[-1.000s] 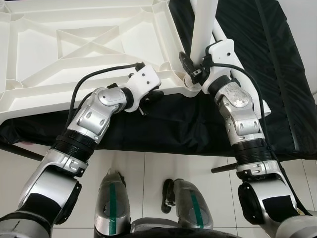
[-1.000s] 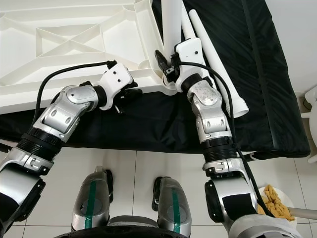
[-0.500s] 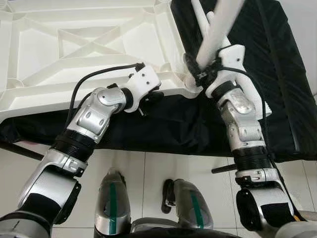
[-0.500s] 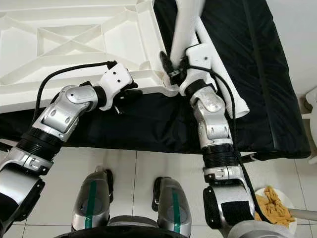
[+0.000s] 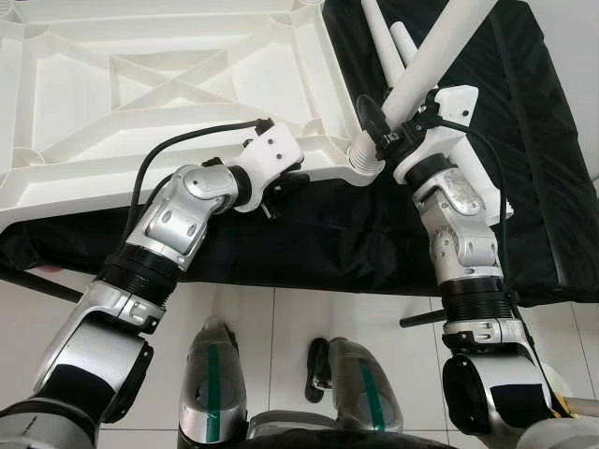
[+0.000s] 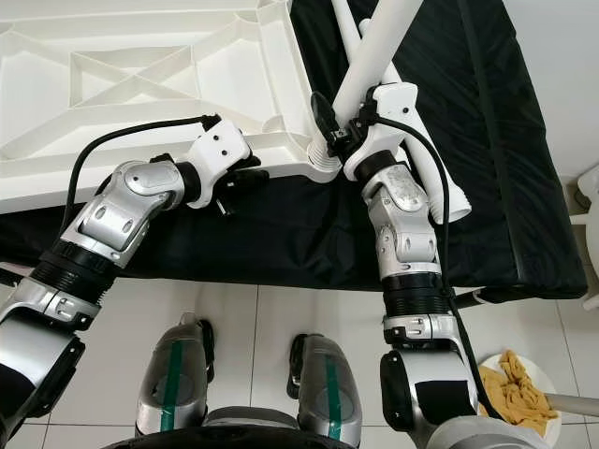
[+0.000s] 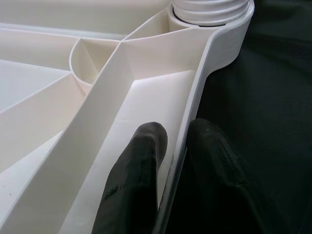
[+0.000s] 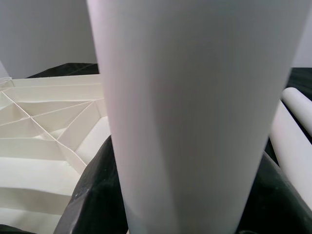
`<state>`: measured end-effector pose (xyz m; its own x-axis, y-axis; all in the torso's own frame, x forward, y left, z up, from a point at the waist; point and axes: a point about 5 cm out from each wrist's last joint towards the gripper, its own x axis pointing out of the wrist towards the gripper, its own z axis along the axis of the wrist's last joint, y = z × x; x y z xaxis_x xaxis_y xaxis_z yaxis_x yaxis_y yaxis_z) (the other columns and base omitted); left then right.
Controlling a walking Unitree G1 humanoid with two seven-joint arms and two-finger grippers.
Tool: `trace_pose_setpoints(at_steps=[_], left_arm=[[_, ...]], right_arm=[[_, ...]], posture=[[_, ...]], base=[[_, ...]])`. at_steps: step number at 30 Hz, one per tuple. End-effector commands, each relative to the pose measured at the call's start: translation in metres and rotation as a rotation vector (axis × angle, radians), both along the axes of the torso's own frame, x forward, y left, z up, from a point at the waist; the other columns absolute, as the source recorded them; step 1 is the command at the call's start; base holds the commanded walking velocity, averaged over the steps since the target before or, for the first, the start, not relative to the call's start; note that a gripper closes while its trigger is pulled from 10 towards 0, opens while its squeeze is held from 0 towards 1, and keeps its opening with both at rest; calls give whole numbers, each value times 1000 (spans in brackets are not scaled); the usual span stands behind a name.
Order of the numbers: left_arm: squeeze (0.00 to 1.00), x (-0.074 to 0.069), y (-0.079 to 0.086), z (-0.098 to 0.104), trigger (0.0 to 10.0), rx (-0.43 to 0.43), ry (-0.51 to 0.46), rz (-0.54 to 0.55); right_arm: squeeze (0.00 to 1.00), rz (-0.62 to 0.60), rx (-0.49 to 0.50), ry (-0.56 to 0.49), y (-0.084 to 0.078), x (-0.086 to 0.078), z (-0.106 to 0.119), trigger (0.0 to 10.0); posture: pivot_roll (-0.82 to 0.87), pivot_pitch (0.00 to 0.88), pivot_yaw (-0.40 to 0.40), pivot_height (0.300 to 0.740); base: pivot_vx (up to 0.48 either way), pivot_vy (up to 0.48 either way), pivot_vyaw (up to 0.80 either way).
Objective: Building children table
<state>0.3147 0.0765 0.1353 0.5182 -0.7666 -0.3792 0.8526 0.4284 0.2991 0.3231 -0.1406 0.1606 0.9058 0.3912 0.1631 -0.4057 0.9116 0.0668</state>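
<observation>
Tabletop, white plastic and turned ribbed underside up, lies on a black mat spread over the floor, its near right corner set back from the mat's near edge. Right gripper: jaws closed around a white table leg, one black finger on the leg's left side, the grip low on the shaft. The leg tilts up and away to the right; its threaded foot meets the corner socket of the tabletop at a slant, not upright. Left gripper: jaws pinching the near rim of the tabletop, one finger inside the rib channel, the other outside against the mat, just left of that same corner socket. Two spare white legs lie on the mat beyond and to the right of the held leg, crossing behind it. White floor tiles run along the mat's near edge, where the robot's feet stand. A white basin with a yellow-brown cloth in it sits on the tiles at the far right.
</observation>
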Motion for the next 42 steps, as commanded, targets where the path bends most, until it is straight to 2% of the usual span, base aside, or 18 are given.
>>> trace_pose_setpoints(at_steps=[1,6,9,17,27,31,35,42], left_arm=[[0,5,-1,21,10000,-25,-85,-5],[0,5,-1,22,10000,-25,-90,-6],[0,5,-1,23,10000,-27,-91,-6],[0,6,-1,24,10000,-27,-95,-8],[0,7,0,26,10000,-28,-104,-4],[0,7,0,26,10000,-28,-105,-2],[0,7,1,27,10000,-28,-106,-2],[0,7,2,27,10000,-26,-110,-3]], right_arm=[[0,-16,-10,152,-5,-6,-31,10000],[0,-145,5,251,-21,-2,-47,10000],[0,-161,12,259,-23,-2,-49,10000],[0,-130,-4,235,-18,-3,-47,10000],[0,-9,-127,183,2,-11,-49,10000],[0,-3,-131,188,3,-13,-51,10000],[0,-26,-137,197,-3,-13,-55,10000],[0,-17,-141,164,-6,-15,-57,10000]], posture=[[69,74,-55,740],[69,75,-55,740],[66,75,-53,740],[68,74,-53,740],[70,70,-54,740],[70,72,-54,740],[70,72,-53,740],[69,72,-50,740]], base=[[0,0,0],[0,0,0],[0,0,0],[0,0,0],[0,0,0],[0,0,0],[0,0,0],[0,0,0]])
